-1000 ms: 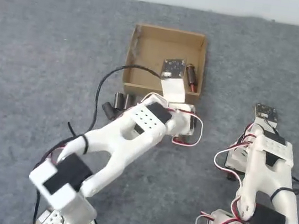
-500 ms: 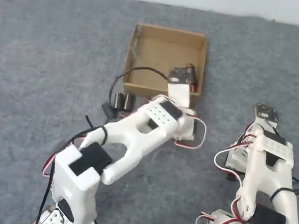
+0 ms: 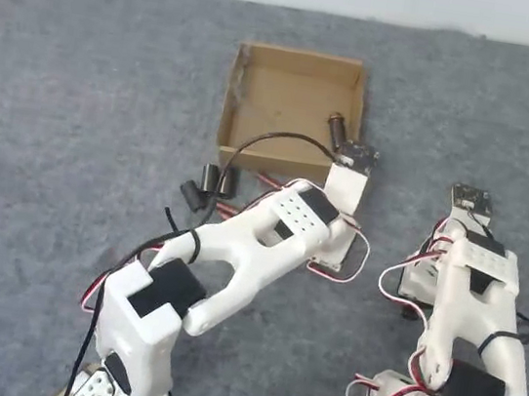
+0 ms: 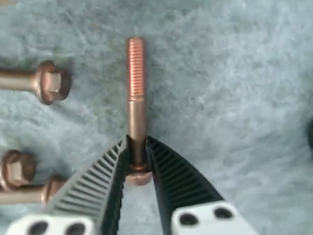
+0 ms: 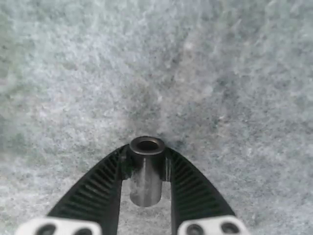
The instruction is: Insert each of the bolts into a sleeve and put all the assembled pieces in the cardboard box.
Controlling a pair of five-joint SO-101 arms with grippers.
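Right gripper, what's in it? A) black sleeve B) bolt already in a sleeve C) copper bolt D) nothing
A: the right wrist view shows the right gripper shut on a black sleeve with its bore empty. The copper bolt is in the left gripper.

One overhead view, two wrist views
The table (image 3: pixel 50 178) is overlooked from high up; small patches of it are seen close, downward, from each wrist.

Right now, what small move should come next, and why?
Probably swing the left gripper toward the right gripper, aiming the threaded tip of the bolt at the open bore of the sleeve: each gripper is shut on its part, and the sleeve holds nothing.
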